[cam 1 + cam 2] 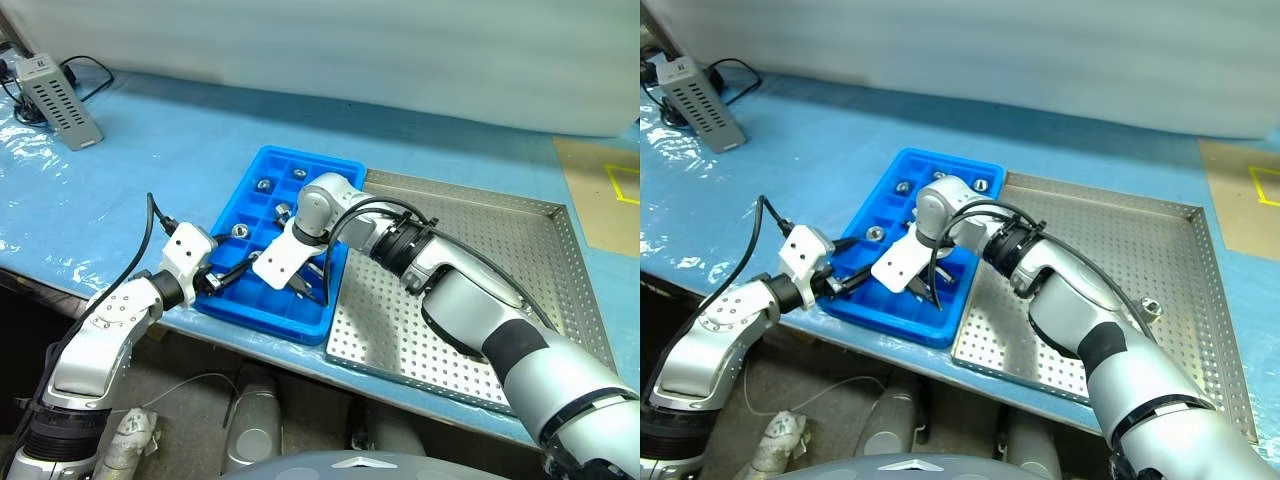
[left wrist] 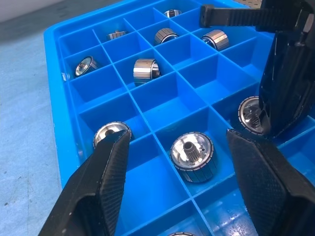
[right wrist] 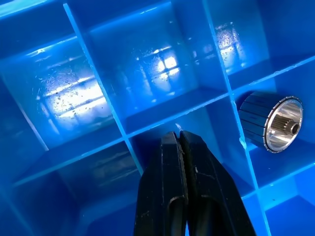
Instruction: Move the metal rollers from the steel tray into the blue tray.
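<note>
Several metal rollers point(image 2: 192, 156) already sit in the blue tray point(image 1: 262, 303), where the right gripper point(image 3: 179, 142) points down empty and pinched shut, left gripper point(image 2: 174, 162) spread open.

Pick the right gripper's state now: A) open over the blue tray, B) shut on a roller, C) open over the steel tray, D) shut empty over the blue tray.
D: the right gripper has its fingers pressed together with nothing between them, above a compartment of the blue tray.
</note>
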